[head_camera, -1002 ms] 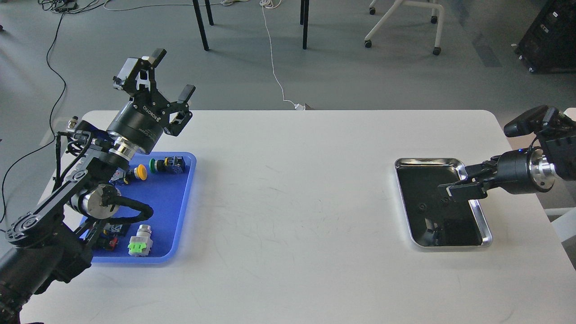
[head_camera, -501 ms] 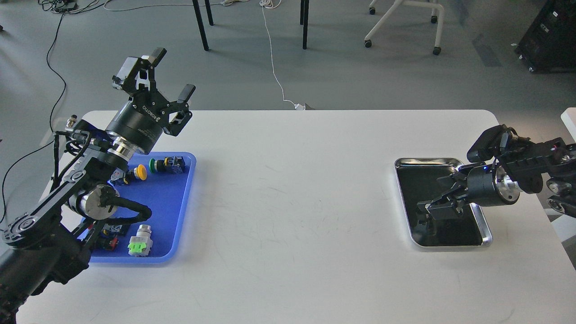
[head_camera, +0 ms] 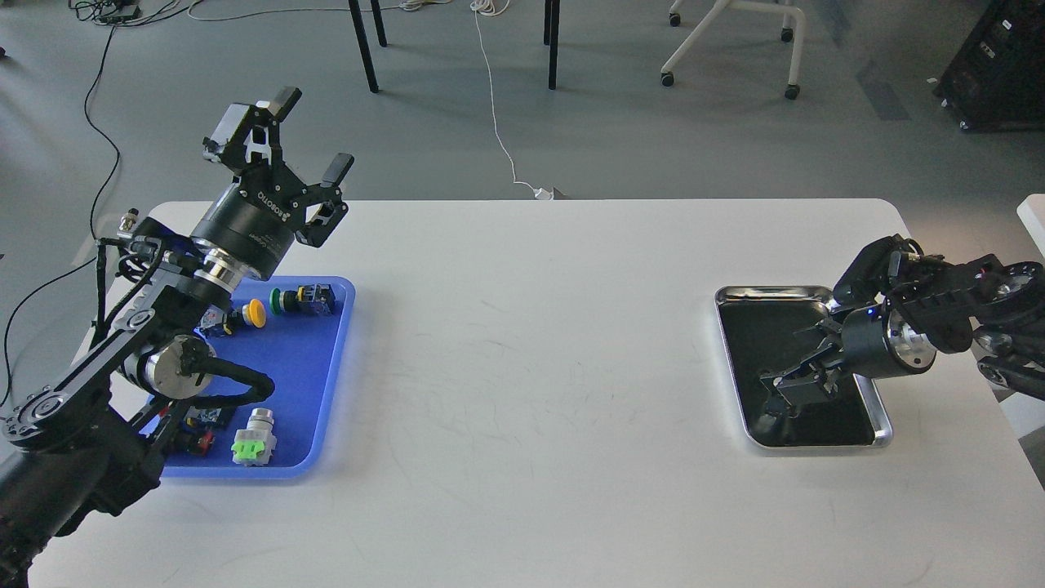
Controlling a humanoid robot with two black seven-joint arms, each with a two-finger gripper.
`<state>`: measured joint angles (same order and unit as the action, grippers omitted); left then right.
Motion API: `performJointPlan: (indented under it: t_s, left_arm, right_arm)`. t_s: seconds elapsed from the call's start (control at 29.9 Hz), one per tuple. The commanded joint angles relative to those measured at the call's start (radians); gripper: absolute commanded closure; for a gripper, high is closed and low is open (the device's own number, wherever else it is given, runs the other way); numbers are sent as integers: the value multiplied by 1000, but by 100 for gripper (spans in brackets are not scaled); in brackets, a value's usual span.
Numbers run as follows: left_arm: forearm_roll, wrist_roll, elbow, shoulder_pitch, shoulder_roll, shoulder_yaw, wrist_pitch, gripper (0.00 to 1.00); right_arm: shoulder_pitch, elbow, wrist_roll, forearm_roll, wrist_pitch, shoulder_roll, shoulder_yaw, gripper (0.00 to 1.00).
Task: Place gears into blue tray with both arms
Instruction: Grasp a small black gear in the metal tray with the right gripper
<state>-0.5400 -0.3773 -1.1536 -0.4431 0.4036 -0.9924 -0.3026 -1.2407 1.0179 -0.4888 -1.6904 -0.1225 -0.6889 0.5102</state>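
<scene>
Fingers of the right gripper [head_camera: 785, 390] now dip low into the steel tray [head_camera: 880, 425], having swung down and inward from above its right rim over the last second; dark against the dark tray floor, they cannot be told as spread or pinched. Any gears in that tray are hidden in the black reflection, so a grasp looks imminent but unconfirmed. Well apart from the steel tray, across the table [head_camera: 531, 367], the left gripper [head_camera: 310, 135] stays raised with its fingers spread and empty, above the far corner of the blue tray [head_camera: 310, 367], which holds only push-button switches [head_camera: 255, 445].
</scene>
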Motion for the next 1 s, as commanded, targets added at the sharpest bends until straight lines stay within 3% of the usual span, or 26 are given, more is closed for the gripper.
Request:
performJointPlan:
  t_s: [0.0,0.17,0.47,0.74,0.97]
  left_arm:
    - [2,0,0,0,1,0,0,2]
    - [2,0,0,0,3,0,0,2]
    - [2,0,0,0,14,-2,0,2]
    - [2,0,0,0,15,-2,0,2]
    - [2,0,0,0,14,-2,0,2]
  right_arm:
    - [3,-19,0,0,0,14,10,24]
    - [1,-19,0,1,0,25,22,38]
    - [4,-22,0,1,11,38,36,39]
    - [9,-41,0,1,12,57,37,49]
    - [14,-55,0,1,12,66,37,51]
